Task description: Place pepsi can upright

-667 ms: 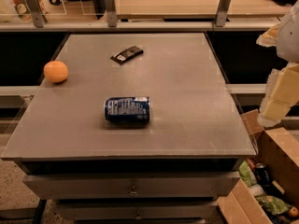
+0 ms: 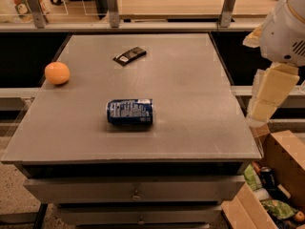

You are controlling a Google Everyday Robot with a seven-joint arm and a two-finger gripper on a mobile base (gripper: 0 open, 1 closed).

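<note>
The pepsi can is dark blue with white small print. It lies on its side near the middle front of the grey table, its long axis running left to right. My gripper hangs at the right edge of the view, beyond the table's right edge and well to the right of the can. It points down and holds nothing that I can see.
An orange sits at the table's left edge. A flat black packet lies at the back middle. An open cardboard box with packets and cans stands on the floor at the lower right. A railing and a wooden counter run behind the table.
My arm and gripper have moved a little to the left, further into view. The can, the orange and the packet have not moved.
</note>
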